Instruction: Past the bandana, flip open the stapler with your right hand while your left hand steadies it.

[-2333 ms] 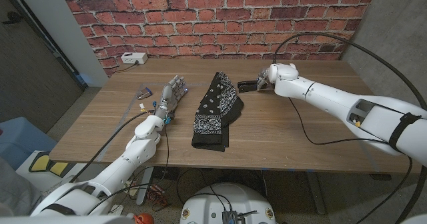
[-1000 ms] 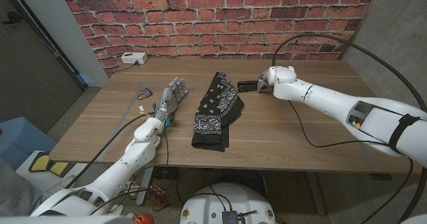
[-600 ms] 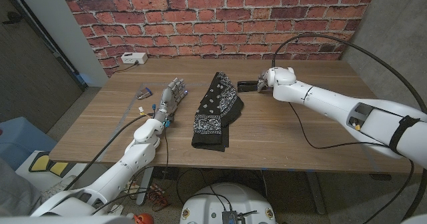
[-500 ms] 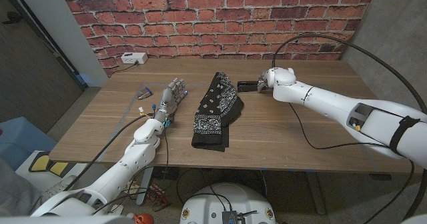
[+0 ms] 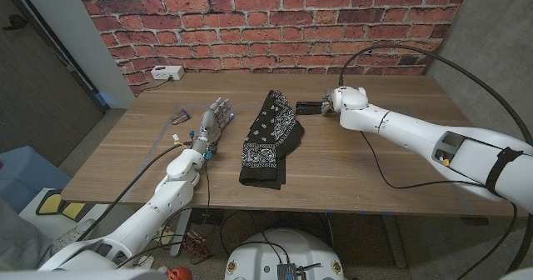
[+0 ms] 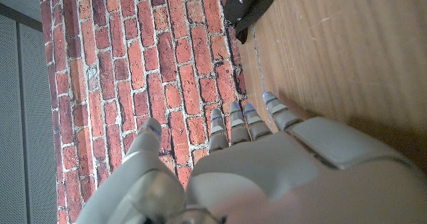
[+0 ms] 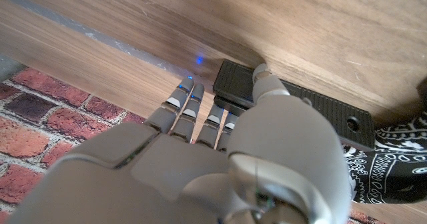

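Reaching in from the right, our right hand (image 5: 335, 99) has its fingertips (image 7: 261, 71) touching the black stapler's (image 7: 293, 103) end; grip unclear. Stapler lies closed, just beyond the bandana's right corner. Our left hand (image 5: 213, 118) sits left of the bandana, fingers apart, holding nothing.

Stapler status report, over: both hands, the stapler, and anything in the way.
Right hand at the stapler, thumb touching it. Left hand open, on the bandana's other side. Stapler looks closed.
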Motion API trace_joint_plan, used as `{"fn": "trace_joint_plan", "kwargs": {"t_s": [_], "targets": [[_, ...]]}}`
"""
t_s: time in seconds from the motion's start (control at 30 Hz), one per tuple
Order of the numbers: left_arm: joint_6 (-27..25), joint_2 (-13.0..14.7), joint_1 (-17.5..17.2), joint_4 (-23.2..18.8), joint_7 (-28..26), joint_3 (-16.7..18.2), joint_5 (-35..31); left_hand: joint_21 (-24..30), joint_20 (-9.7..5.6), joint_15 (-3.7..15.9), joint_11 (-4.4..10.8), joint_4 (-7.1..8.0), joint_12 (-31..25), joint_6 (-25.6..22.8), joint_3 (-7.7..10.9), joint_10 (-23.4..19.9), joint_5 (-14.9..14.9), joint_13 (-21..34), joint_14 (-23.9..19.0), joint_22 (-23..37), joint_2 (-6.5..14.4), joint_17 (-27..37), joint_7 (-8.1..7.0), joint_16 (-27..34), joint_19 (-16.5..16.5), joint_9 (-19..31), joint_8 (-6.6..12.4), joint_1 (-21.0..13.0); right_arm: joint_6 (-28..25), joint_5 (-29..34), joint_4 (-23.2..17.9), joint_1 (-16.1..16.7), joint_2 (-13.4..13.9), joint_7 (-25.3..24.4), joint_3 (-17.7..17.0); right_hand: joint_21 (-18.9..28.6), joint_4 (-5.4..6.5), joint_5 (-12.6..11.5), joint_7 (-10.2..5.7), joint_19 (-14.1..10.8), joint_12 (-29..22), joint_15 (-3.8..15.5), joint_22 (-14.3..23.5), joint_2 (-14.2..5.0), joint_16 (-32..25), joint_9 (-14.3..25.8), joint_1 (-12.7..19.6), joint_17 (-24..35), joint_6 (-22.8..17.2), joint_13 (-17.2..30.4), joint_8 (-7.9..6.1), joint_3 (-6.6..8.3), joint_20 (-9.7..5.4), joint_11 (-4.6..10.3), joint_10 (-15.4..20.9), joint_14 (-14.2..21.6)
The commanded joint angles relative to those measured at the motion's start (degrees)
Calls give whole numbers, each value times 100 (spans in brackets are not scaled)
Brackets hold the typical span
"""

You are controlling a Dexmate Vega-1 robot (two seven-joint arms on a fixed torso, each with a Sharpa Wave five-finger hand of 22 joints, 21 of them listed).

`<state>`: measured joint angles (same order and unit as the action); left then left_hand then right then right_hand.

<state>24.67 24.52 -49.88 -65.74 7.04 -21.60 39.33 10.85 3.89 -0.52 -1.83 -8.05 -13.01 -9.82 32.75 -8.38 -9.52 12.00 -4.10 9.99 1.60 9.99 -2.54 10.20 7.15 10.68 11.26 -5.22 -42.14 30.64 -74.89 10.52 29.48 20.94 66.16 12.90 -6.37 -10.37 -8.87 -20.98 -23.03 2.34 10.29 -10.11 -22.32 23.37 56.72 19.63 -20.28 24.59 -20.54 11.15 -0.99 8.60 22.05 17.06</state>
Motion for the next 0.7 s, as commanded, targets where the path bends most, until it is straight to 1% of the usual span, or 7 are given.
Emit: {"fn": "trace_joint_plan", "kwargs": {"t_s": [0.03, 0.17, 0.23, 0.3, 0.5, 0.6, 0.7], "targets": [[-30, 13, 32, 29, 35, 6, 10, 42, -25, 9, -5, -1, -35, -46, -24, -30, -34, 5, -63, 16, 43, 17, -5, 44, 57, 17, -13, -1, -78, 65, -50, 134, -15, -349, -58, 91, -35, 18, -49, -229, -305, 1038, 41, 65, -300, 205, 104, 334, -371, 221, -250, 37, 66, 41, 294, 311], [-35, 6, 51, 53, 61, -4, 11, 41, -24, 8, -8, -1, -34, -49, -25, -28, -34, 5, -64, 16, 43, 17, -10, 44, 56, 17, -12, -1, -103, 85, -91, 184, 4, -474, -92, 138, -65, 8, -117, -358, -604, 1060, 61, 86, -548, 397, 132, 646, -774, 389, -509, 7, 2, 136, 677, 536], [-32, 4, 58, 55, 65, -6, 8, 41, -23, 11, -2, -1, -34, -46, -25, -30, -33, 6, -68, 16, 44, 17, -11, 45, 56, 17, -14, -1, -101, 70, -150, 235, 34, -567, -146, 165, -83, 3, -79, -424, -707, 1079, 67, 86, -630, 472, 161, 763, -971, 434, -622, 5, -14, 107, 831, 615], [-35, 5, 58, 48, 61, -6, 7, 41, -26, 13, 0, -1, -34, -46, -25, -30, -33, 6, -68, 16, 44, 17, -13, 45, 56, 17, -14, -1, -111, 78, -197, 262, 55, -617, -166, 183, -96, -3, -39, -469, -772, 1096, 71, 72, -683, 519, 193, 833, -1175, 449, -723, 19, -34, 135, 962, 708], [-52, 5, 51, 22, 53, -15, 3, 40, -25, 12, -1, -1, -34, -45, -26, -33, -33, 6, -70, 16, 44, 17, -11, 45, 56, 17, -14, -1, -81, 47, -306, 347, 113, -747, -261, 204, -111, -11, -123, -513, -834, 1102, 77, 41, -782, 522, 260, 948, -1305, 426, -761, 63, -99, 172, 1154, 925], [-54, 3, 42, 13, 45, -18, 1, 41, -24, 17, 6, -1, -36, -53, -27, -39, -33, 6, -72, 16, 44, 17, -9, 45, 57, 18, -12, 0, -49, -36, -436, 460, 167, -923, -417, 218, -77, -15, -77, -536, -906, 1099, 83, 4, -812, 530, 250, 999, -1484, 414, -823, 92, -118, 161, 1341, 1056], [-65, 13, 24, -13, 28, -17, -2, 42, -25, 15, 7, -1, -35, -56, -28, -37, -33, 6, -72, 16, 44, 17, -14, 45, 59, 18, -11, 0, -42, -60, -577, 543, 224, -1062, -517, 244, -67, -23, -116, -585, -967, 1111, 89, -34, -814, 529, 282, 1030, -1627, 422, -867, 145, -129, 188, 1472, 1141]]}}
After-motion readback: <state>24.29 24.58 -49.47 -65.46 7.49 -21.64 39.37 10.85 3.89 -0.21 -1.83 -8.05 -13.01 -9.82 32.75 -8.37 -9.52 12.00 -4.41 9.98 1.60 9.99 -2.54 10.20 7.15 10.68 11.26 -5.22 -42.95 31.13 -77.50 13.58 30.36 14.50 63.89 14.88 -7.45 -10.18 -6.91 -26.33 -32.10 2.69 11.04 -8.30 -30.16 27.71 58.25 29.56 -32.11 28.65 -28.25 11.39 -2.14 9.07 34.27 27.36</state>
